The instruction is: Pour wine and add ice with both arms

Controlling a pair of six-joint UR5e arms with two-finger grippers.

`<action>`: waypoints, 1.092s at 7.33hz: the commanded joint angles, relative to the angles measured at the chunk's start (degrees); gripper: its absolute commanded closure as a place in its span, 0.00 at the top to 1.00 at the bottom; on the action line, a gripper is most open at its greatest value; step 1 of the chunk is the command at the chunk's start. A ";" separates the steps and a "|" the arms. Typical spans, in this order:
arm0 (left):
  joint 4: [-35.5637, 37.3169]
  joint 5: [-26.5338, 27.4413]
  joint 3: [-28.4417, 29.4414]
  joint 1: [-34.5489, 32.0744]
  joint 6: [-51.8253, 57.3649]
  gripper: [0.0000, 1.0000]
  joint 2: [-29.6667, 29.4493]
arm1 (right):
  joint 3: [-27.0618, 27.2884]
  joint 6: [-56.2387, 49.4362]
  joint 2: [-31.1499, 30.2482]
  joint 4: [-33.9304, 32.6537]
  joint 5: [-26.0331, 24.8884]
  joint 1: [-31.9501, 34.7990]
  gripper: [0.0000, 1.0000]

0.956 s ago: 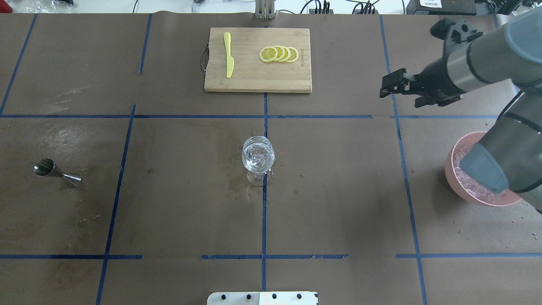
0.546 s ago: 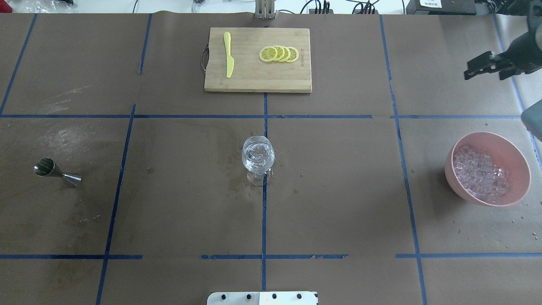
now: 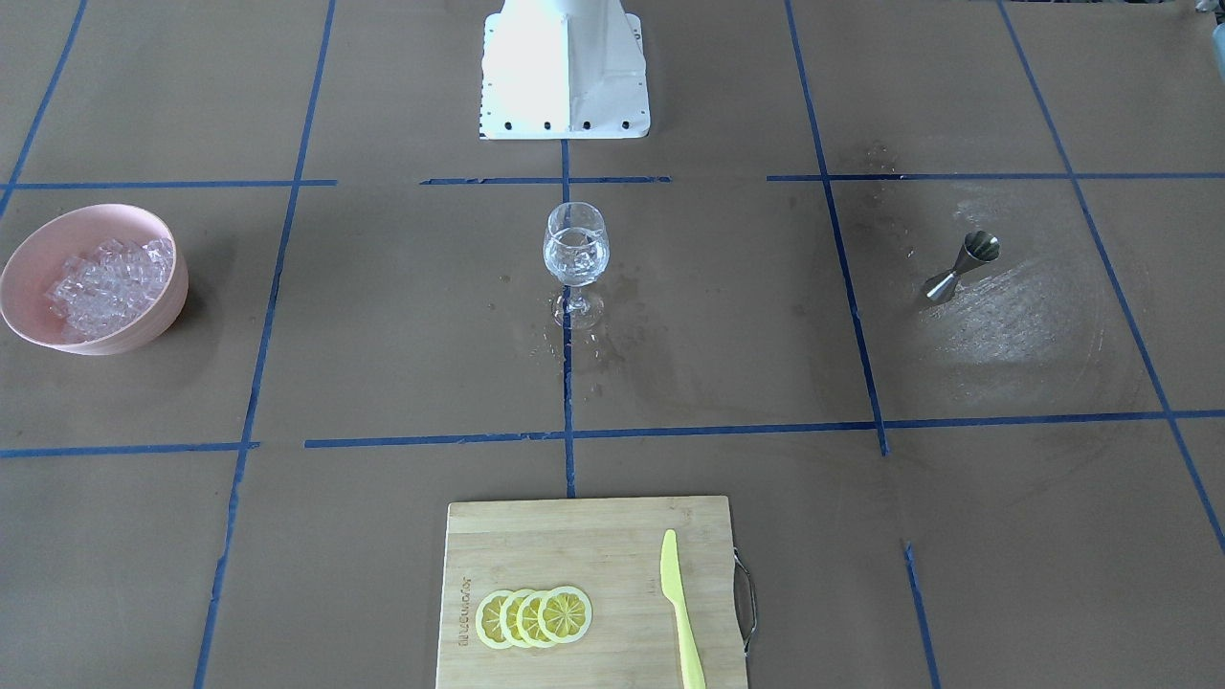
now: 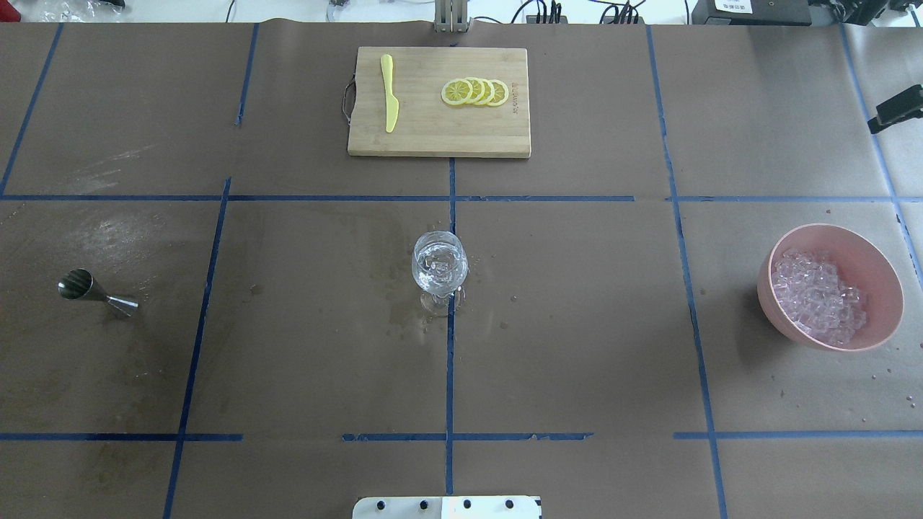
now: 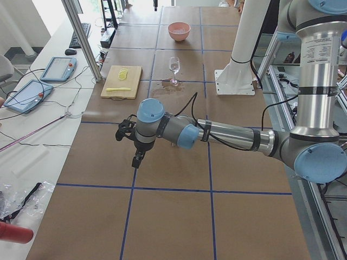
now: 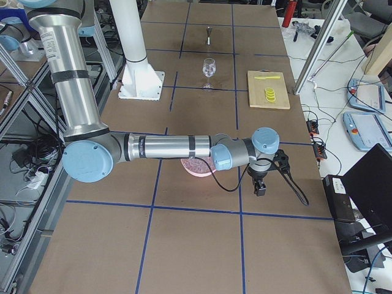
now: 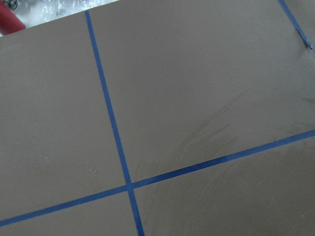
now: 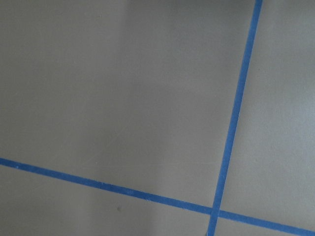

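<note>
two things the task asks for look already done. the glass stands upright on the desk at the centre of the overhead frame. it holds the wine with a few clear chunks in it, though liquid and chunks are hard to tell apart through the bowl of the glass. the rest of the ice lies heaped in the pink bowl at the right edge. the steel jigger stands upright at the left, well apart from the glass. i judge the work to be at its close, with only parking left. another chunk would call for the right arm to reach to the bowl.

neither arm is near the glass. the left arm stretches over bare desk in the left-end view. the left fingers point down with nothing seen in them, and i cannot tell whether they are wide or narrow. the right fingers are a black sliver cut off at the upper right of the overhead frame, and i cannot tell their spread either. both wrist cameras show mostly brown paper and blue tape. the jigger's inside is not visible, so i cannot say whether it is drained.
</note>
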 commanded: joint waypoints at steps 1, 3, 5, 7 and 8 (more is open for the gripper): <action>5.64 -0.81 2.48 -0.54 0.47 1.00 -1.80 | 1.52 -8.37 0.55 -9.28 -1.07 0.99 1.00; 3.97 -0.47 2.60 -0.63 0.64 1.00 -0.94 | 1.70 -8.05 1.53 -9.49 -5.83 0.64 1.00; 2.83 -0.37 3.56 -0.54 0.47 1.00 -0.58 | 1.79 -7.52 1.26 -9.31 -5.49 0.55 1.00; 0.01 -0.55 4.80 -0.54 0.21 1.00 -0.49 | 5.81 -7.43 -1.71 -9.40 -4.26 0.55 1.00; 0.09 -0.55 6.10 -0.54 0.29 1.00 -0.49 | 6.44 -7.35 -2.16 -9.49 -4.08 0.46 1.00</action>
